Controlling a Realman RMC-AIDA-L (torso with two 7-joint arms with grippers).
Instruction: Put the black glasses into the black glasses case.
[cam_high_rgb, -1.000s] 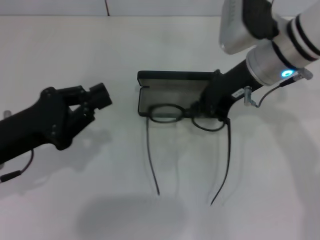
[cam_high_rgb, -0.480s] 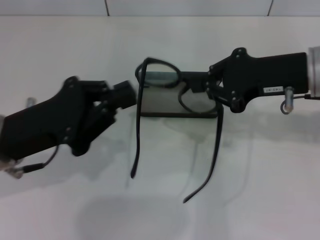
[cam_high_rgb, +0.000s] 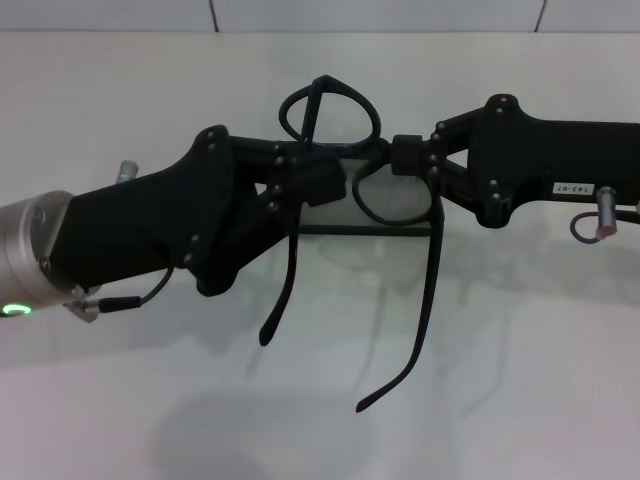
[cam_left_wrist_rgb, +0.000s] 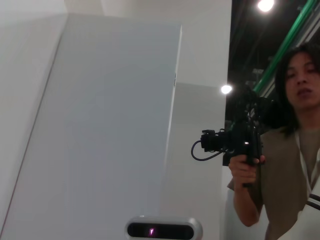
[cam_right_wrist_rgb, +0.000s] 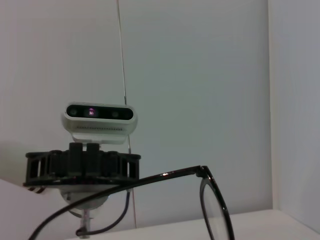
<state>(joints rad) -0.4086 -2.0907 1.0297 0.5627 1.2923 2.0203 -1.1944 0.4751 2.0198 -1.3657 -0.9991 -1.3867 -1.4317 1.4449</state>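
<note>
My right gripper (cam_high_rgb: 400, 160) pinches the black glasses (cam_high_rgb: 345, 150) at the bridge, holding them lifted above the black glasses case (cam_high_rgb: 360, 215), temple arms hanging toward me; my left gripper (cam_high_rgb: 325, 185) sits against the left temple by its hinge, and I cannot tell whether it is spread or pinching; the case lies open on the white surface (cam_high_rgb: 520, 340).

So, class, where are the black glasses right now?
In the head view, the black glasses hang mid-frame between the left gripper and right gripper, above the black glasses case.
</note>
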